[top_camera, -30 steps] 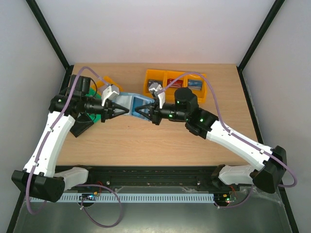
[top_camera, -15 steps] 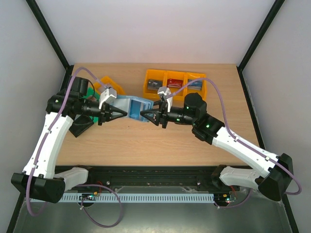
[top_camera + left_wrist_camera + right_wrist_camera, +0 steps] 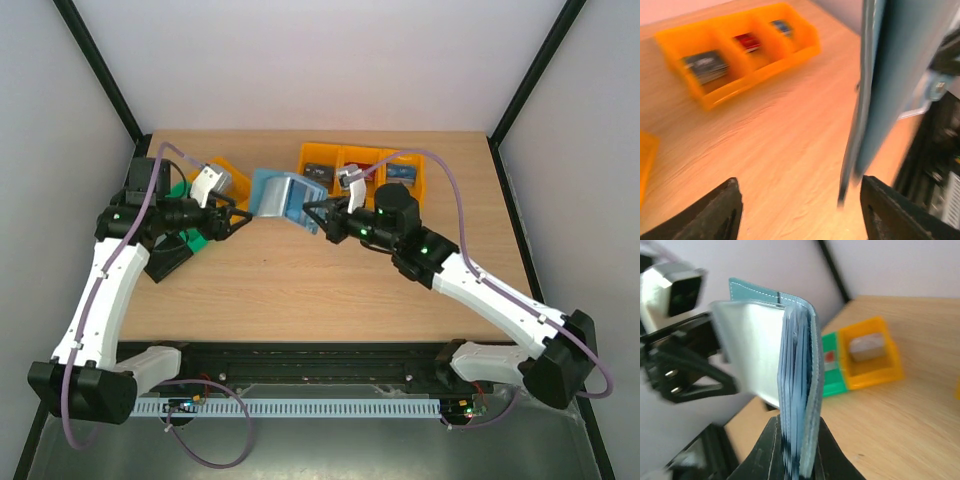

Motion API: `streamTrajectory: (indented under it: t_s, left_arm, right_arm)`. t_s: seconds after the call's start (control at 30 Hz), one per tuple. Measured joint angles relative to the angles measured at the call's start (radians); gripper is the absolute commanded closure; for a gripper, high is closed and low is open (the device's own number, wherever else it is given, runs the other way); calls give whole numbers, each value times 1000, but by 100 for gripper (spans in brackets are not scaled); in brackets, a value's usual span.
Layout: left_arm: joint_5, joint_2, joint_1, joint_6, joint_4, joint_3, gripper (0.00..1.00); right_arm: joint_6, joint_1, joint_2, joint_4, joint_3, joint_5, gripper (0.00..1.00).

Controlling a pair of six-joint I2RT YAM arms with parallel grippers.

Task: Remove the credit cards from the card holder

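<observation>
The left gripper (image 3: 235, 213) has opened, releasing the card holder (image 3: 280, 195) ahead of it; only the right gripper (image 3: 318, 215) clamps it, still unemptied

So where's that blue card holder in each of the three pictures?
Top view: card holder at the back middle of the table, pinched by the right gripper.
Left wrist: card holder at upper right, edge-on, blurred.
Right wrist: card holder in the centre, upright.
Shared landmark: the table, in all three; the three-part orange bin, in top and left wrist.
</observation>
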Motion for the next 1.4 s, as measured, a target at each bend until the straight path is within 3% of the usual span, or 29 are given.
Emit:
streamTrajectory:
  t_s: [0.1, 0.2, 0.3, 0.43, 0.6, 0.9, 1.2, 1.4]
  left_arm:
    - [-158, 3, 13, -93, 73, -37, 28]
    - [-272, 4, 19, -156, 122, -40, 32]
    - [-286, 4, 19, -175, 136, -35, 39]
    - [-205, 8, -45, -147, 119, -21, 44]
    - [-56, 39, -160, -110, 92, -5, 52]
    - [17, 96, -190, -181, 150, -1, 47]
    - [81, 118, -259, -179, 116, 134, 45]
    - [92, 129, -291, -260, 169, 119, 45]
  right_arm:
    - [56, -11, 50, -109, 58, 170, 98]
    - [100, -13, 111, -235, 129, 359, 98]
    - [117, 4, 156, -350, 183, 551, 98]
    - [113, 74, 241, -474, 287, 727, 98]
    - [53, 114, 280, -460, 312, 626, 98]
    - [-18, 114, 232, -341, 266, 354, 98]
    - [-17, 114, 249, -333, 267, 360, 98]
    - [-6, 114, 256, -328, 269, 346, 98]
